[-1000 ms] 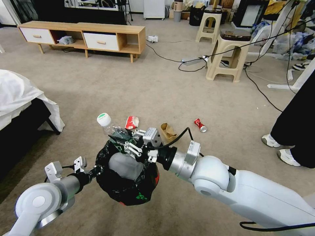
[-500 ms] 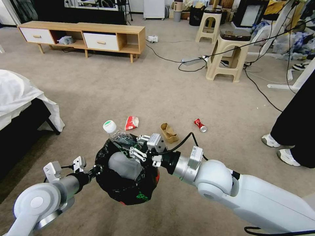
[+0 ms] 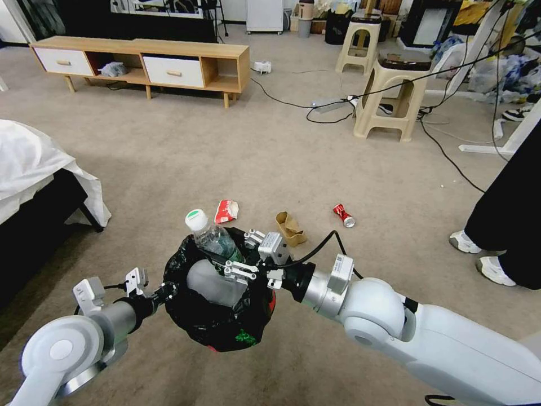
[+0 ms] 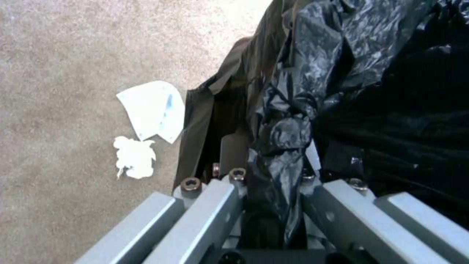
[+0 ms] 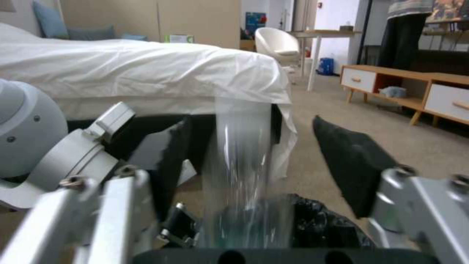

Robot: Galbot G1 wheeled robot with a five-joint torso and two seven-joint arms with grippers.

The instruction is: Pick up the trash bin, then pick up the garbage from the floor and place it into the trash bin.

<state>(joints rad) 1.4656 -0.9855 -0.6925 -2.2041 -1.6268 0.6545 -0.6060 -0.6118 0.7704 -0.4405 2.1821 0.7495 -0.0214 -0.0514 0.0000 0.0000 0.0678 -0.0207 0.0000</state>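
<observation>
Trash bin (image 3: pixel 217 307) hangs off the carpet in front of me, mouth up, its black liner bag (image 4: pixel 293 121) pinched at the near-left rim by my left gripper (image 3: pixel 163 293), whose fingers are clamped together on the crinkled plastic. A clear bottle (image 3: pixel 211 237) with a white-and-green cap stands tilted in the bin's mouth, long axis running from inside the bin up and away toward the far-left rim, cap end uppermost. My right gripper (image 3: pixel 248 256) reaches in over the bin's far-right rim, arm stretched low across from the right; its fingers are spread apart on either side of the bottle's lower body, and in the right wrist view the bottle (image 5: pixel 242 165) sits in the gap between them.

Compared with a second ago, the bottle has slid rightward and lower into the bin, and the right arm has pulled back toward the bin's right.

Beyond the bin on the carpet lie a red-white wrapper (image 3: pixel 226 211), a crumpled brown paper box (image 3: pixel 289 228) and a crushed red can (image 3: pixel 343 215). Under the bin, white tissues (image 4: pixel 146 128) rest on the carpet.
</observation>
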